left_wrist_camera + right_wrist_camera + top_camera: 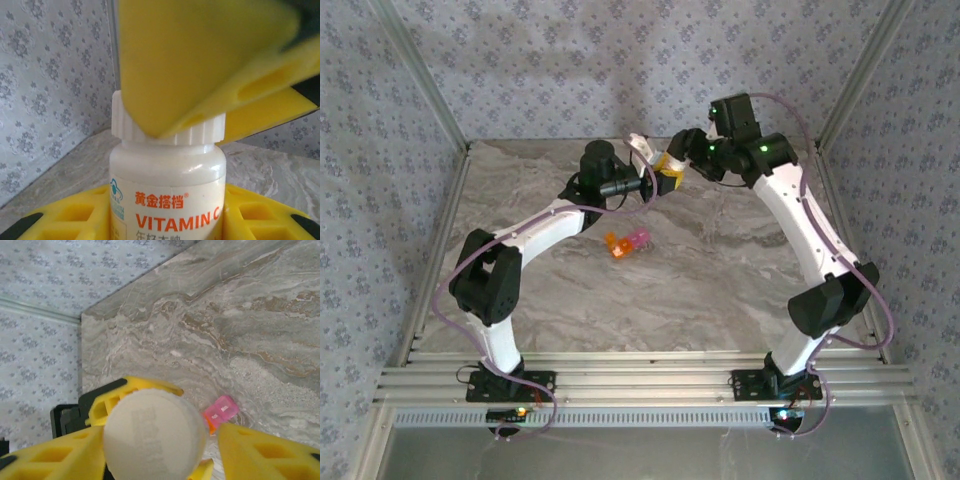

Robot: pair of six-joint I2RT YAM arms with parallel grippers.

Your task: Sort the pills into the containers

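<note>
- At the left edge, the desk (pixel 720 290) meets a patterned side wall behind a slanted metal post. The left arm bends inward from its base, with bare marble on its outer side.
- Further in, the left fingers (pixel 65 222) press against both sides of a white vitamin C bottle (pixel 167 175), holding it raised off the desk near the back.
- Nearer the front and lower down, the containers (pixel 627 242) lie on the middle of the desk. The orange compartment is to the left and the pink ones to the right, and nothing touches them. I cannot tell whether their lids are open.
- From above, the right fingers (pixel 55 455) straddle the bottle's ribbed cap (pixel 152 435). One touches it and the other sits just beside it, so they are not pinching it.
- The step in hand looks like uncapping, with sorting not yet begun. The next move probably calls for a firm pinch on the cap and a twist while the left side holds steady.
- To the right, open desk runs to the other post. The back wall is near both wrists, so drawing the cap toward the front looks safer.
</note>
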